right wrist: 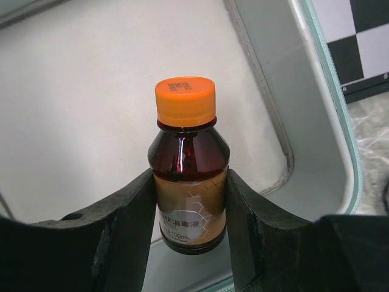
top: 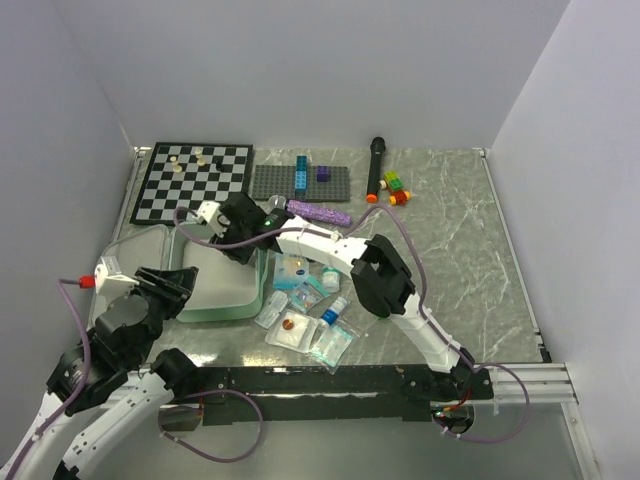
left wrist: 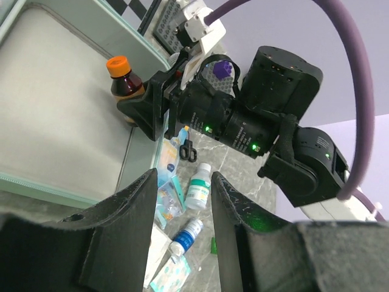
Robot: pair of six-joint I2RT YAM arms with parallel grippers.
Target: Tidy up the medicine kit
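Note:
The medicine kit point(top: 225, 312), a mint-green case, lies open at the left with its grey lining point(right wrist: 79, 91) showing. My right gripper point(right wrist: 189, 182) is shut on a brown bottle point(right wrist: 187, 176) with an orange cap. It holds the bottle upright over the case's inside near its right rim point(right wrist: 340, 121). The bottle also shows in the left wrist view point(left wrist: 126, 82). My left gripper point(left wrist: 183, 182) is open and empty, hovering over the case. Loose supplies lie on the table to the right of the case: a white bottle point(left wrist: 199, 185), a small blue-and-white bottle point(left wrist: 186, 236), sachets point(left wrist: 167, 194) and small scissors point(left wrist: 188, 149).
A chessboard point(top: 193, 180) and a grey studded plate point(top: 300, 183) with bricks lie at the back. A purple tube point(top: 318, 212), a black microphone point(top: 375, 168) and coloured bricks point(top: 396, 188) lie nearby. The purple tube's round head point(top: 295, 267) sits beside the case.

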